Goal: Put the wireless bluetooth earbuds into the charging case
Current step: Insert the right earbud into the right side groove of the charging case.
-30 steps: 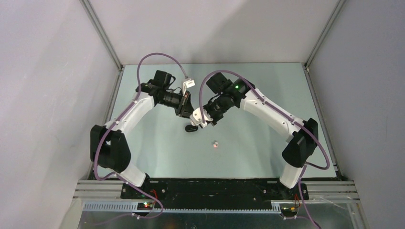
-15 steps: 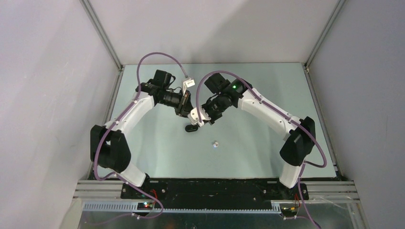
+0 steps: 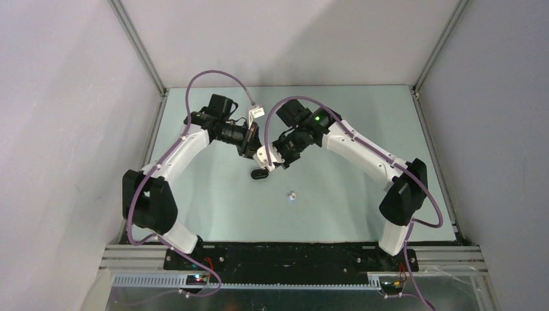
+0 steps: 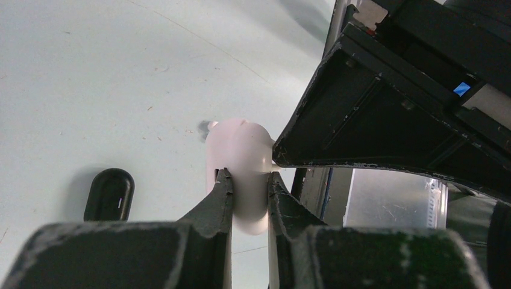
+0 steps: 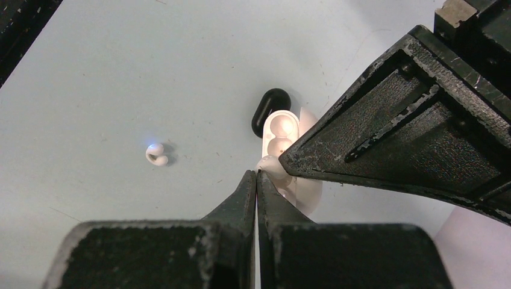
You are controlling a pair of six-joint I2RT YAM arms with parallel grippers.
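Pale green table [image 3: 213, 194] | left gripper [image 4: 249, 179] clamps open white case [image 4: 241, 141] | right gripper [image 5: 257, 174] pinched shut, tips at case rim | black case [image 5: 269, 108] just beside | white earbud [image 5: 156, 154] loose, apart

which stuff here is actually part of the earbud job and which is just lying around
In the job:
- white case, open, clamped in the left gripper
- loose white earbud on the table
- right gripper, shut, at the case

Lying about:
- black case, untouched on the table
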